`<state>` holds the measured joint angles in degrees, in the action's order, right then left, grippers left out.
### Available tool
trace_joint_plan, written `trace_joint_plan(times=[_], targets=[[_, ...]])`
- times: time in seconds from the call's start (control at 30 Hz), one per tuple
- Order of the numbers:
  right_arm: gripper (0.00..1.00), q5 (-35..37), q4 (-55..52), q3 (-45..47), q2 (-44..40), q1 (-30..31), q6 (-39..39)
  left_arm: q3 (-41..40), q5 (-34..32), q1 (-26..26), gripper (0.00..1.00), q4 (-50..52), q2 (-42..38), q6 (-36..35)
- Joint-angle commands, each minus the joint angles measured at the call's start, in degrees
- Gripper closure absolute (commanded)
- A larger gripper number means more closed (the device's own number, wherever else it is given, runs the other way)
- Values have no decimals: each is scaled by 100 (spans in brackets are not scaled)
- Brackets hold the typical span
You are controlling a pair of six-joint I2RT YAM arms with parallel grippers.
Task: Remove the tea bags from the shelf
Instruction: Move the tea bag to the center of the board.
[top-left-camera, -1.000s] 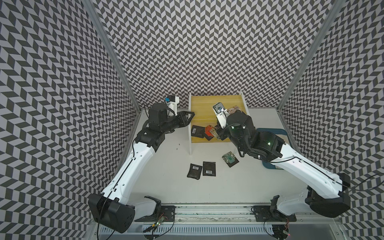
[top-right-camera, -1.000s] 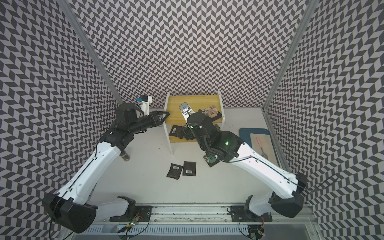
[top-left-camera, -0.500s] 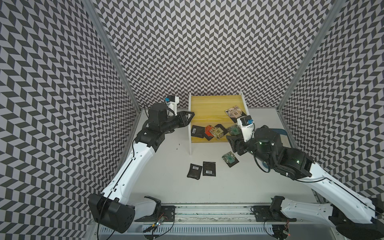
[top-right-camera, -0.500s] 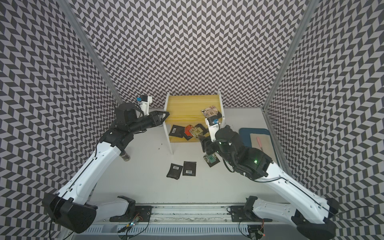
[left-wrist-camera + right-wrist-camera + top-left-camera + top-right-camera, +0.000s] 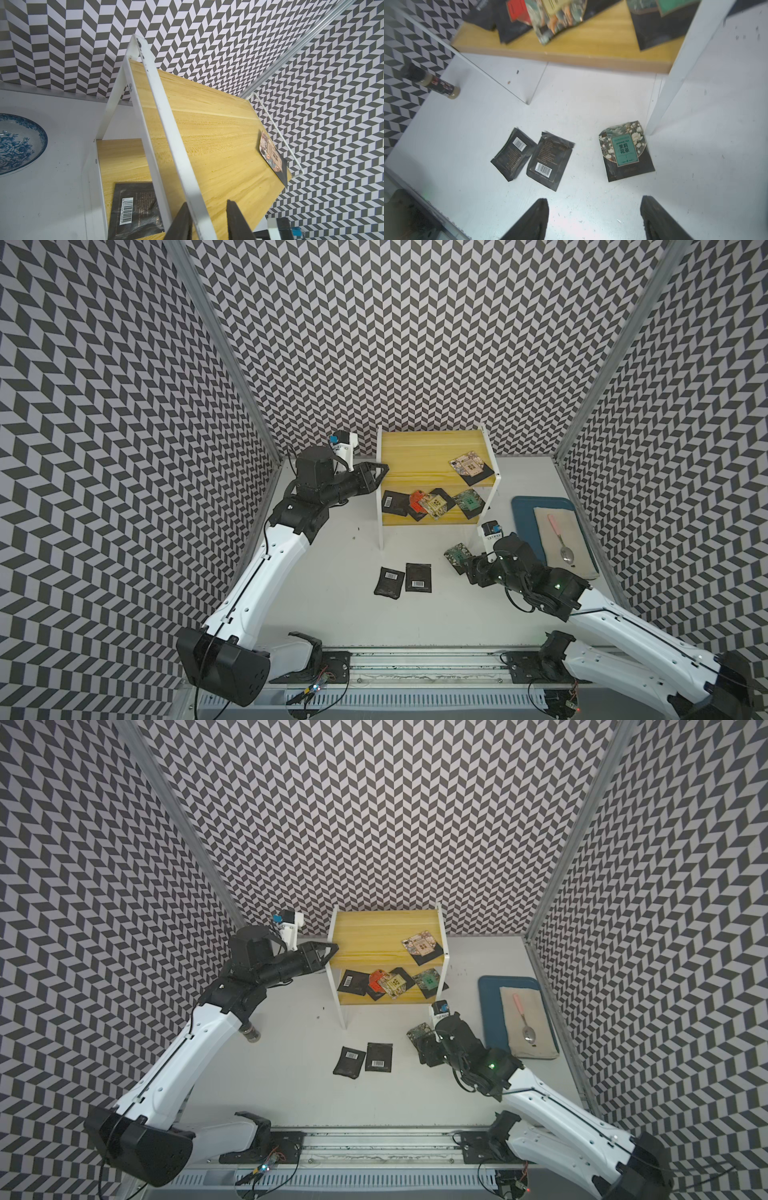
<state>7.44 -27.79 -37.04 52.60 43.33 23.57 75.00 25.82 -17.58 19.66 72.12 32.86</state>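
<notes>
Just beyond spread right pincer, green tea bag, lying free.

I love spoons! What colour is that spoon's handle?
The spoon's handle is pink; it shows best in a top view.

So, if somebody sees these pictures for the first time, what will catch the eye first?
Most likely the yellow shelf against the back wall, with tea bags scattered on both its boards and the left gripper set astride its white side frame. Next come three more tea bags lying flat on the white table in front of it, where the right gripper hangs open beside them.
</notes>
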Motion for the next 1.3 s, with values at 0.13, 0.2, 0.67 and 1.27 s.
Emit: trace_joint_plan(times=[0.13, 0.2, 0.67, 1.27], targets=[[23, 333, 775, -15, 868, 35, 91, -117, 39, 62, 69, 321, -40, -105], [23, 403, 933, 44, 1208, 74, 112, -122, 61, 62, 69, 302, -17, -88], [25, 736, 1815, 305, 2189, 228, 221, -102, 104, 137, 69, 315, -21, -89], [29, 1052, 2161, -20, 3483, 220, 174, -159, 159, 165, 69, 294, -13, -63]])
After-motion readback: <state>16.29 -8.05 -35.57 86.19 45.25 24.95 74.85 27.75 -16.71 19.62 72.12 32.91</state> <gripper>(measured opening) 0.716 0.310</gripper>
